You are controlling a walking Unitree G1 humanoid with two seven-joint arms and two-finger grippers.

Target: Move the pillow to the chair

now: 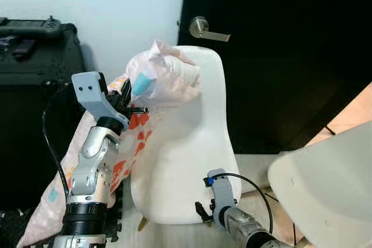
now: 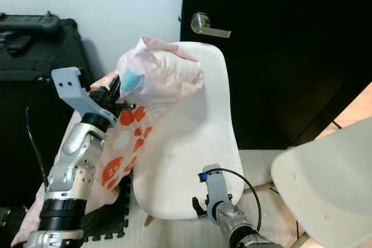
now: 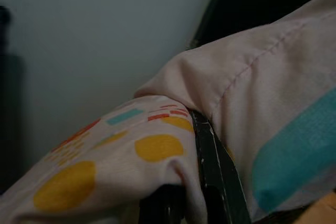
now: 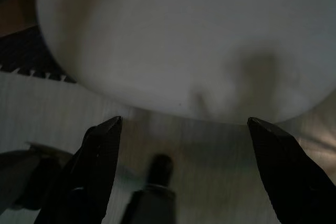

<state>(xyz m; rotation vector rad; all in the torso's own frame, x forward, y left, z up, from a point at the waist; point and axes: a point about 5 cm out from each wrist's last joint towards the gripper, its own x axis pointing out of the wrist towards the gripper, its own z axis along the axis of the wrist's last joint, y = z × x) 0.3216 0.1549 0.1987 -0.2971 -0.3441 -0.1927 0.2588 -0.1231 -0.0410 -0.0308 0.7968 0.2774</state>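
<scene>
By the black door (image 1: pixel 279 56), left gripper (image 1: pixel 132 100) jaws clamp the pillow (image 1: pixel 157 82) hanging lengthwise beside the chair (image 1: pixel 186 161); right gripper (image 4: pixel 181 145) jaws wide.

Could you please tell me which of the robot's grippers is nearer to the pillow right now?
Left. The left gripper is shut on the pillow, holding it up against the white chair's backrest. The right gripper hangs open, low by the seat's front edge, apart from the pillow.

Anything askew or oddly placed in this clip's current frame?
Yes: the pillow isn't on the seat. It's bunched against the top of the white chair backrest, its patterned end trailing off the chair's side, gripped by the left tool. The right tool hangs open near the seat's front edge.
</scene>
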